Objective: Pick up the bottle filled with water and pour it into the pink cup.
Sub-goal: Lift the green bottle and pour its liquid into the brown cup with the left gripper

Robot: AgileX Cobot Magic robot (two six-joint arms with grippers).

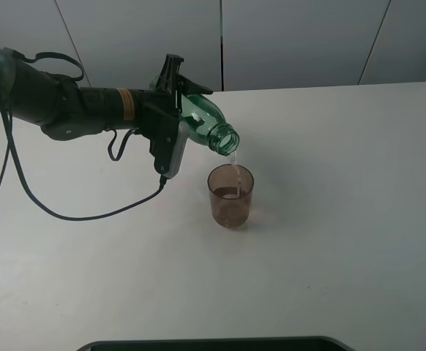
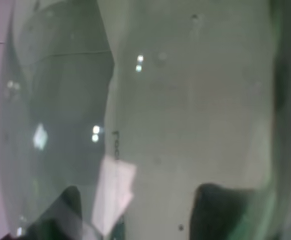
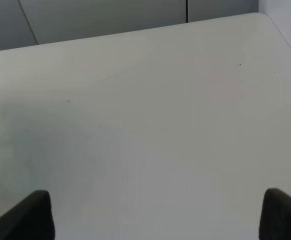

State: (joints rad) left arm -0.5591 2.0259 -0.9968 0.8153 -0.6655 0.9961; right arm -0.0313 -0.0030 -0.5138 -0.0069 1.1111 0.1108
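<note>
The tall, slim, green-tinted transparent plastic bottle hangs in the air above the middle of the table, tipped well past level. Its uncapped threaded neck points down and towards the right of the exterior view. The mouth sits just above and slightly to the left of the small translucent brownish-pink plastic cup. A thin stream of water falls from the mouth into the cup, landing inside the rim. The cup stands upright on the white table, apart from the bottle and touching nothing else.

The left jaws are clamped tight across the bottle's body, one finger above it and one below, holding it at the wide part behind the shoulder. In the left wrist view the bottle's green wall fills almost everything, with dark fingertips pressed against it. The dark left arm reaches in from the left, level with the bottle, and a black cable droops from it in a loop over the table.

The right jaws show only in the right wrist view. Their two dark fingertips are spread far apart with nothing between them, over bare table.

Grey wall panels stand behind the table's far edge.
</note>
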